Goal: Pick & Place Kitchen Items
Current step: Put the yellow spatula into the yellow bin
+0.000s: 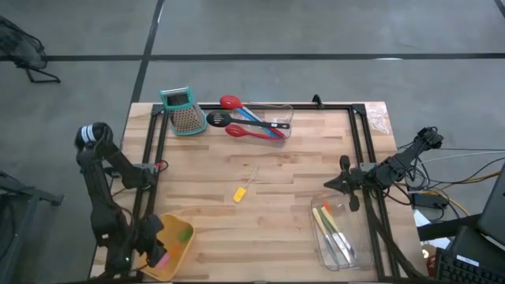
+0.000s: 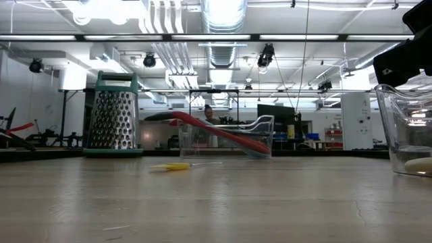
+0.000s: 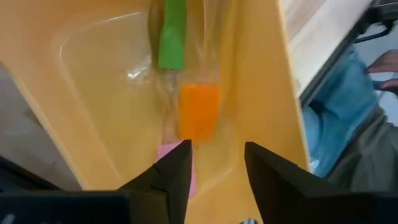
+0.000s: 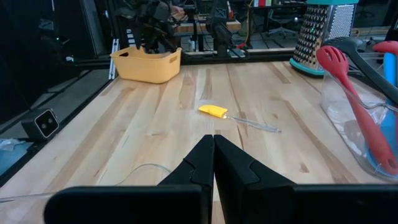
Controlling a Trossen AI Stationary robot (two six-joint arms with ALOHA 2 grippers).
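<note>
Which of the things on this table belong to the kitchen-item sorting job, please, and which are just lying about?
Part of the job:
- yellow-handled small tool, loose on the table
- red slotted spoon, black ladle and blue spoon in the clear bin
- green piece, orange piece and pink piece in the tan bin

Just lying about:
- teal-topped metal grater

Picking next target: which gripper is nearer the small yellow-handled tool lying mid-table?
Right. The right gripper sits off to one side of the yellow-handled tool, pointing at it; the left gripper hangs over the tan bin at the table's near-left corner.
</note>
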